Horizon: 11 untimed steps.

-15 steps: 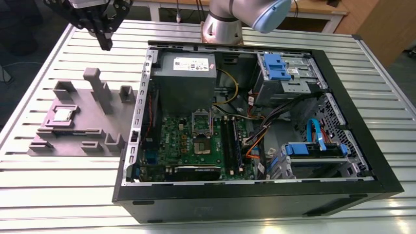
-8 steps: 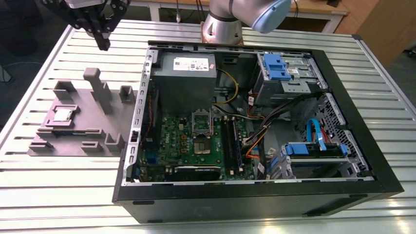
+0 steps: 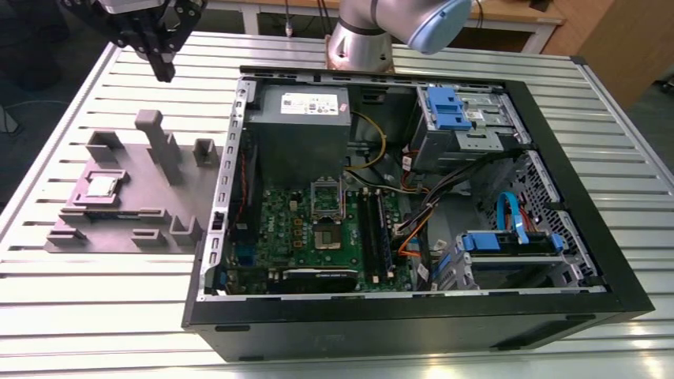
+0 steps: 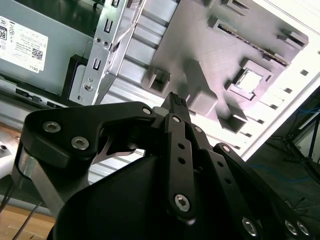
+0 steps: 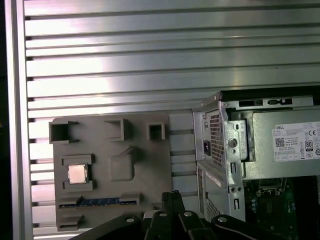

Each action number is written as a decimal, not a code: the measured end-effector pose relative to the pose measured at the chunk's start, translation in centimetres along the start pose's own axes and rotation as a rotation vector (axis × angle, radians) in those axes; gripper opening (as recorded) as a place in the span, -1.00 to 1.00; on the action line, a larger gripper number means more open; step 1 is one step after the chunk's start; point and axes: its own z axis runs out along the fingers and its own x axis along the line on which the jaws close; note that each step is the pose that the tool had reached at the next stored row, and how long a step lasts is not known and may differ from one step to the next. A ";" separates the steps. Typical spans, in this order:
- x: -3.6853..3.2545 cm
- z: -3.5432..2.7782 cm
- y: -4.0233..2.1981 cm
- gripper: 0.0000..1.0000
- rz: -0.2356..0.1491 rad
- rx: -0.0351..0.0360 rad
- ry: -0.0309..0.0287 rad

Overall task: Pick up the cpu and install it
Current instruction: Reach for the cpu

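cpu (image 3: 102, 185) flat, lid up, square in tray (image 3: 147, 199) recess | pincer (image 3: 163, 73) closed, empty

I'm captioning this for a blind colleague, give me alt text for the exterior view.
The end effector hangs shut above the table, apart from the cpu, which sits in a grey fixture at the exterior view's left. Beside the fixture lies an open computer case, motherboard exposed.

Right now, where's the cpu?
The cpu sits in a square pocket of the grey fixture, on the exterior view's left of the open computer case, apart from the gripper.
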 end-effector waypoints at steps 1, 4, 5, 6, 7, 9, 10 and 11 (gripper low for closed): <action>0.05 0.00 0.00 -0.79 0.000 0.0000 0.0001; 0.18 0.01 -0.01 -0.79 0.000 0.0000 0.0000; 0.23 0.01 -0.02 -0.79 0.000 0.0000 0.0000; 0.27 0.01 -0.02 -0.79 0.000 0.0000 0.0000; 0.32 0.01 -0.02 -0.79 0.000 0.0000 0.0000; 0.41 0.01 -0.03 -0.79 0.000 0.0000 0.0000; 0.44 0.01 -0.03 -0.79 0.000 -0.0001 0.0000; 0.49 0.01 -0.04 -0.79 0.000 0.0000 0.0000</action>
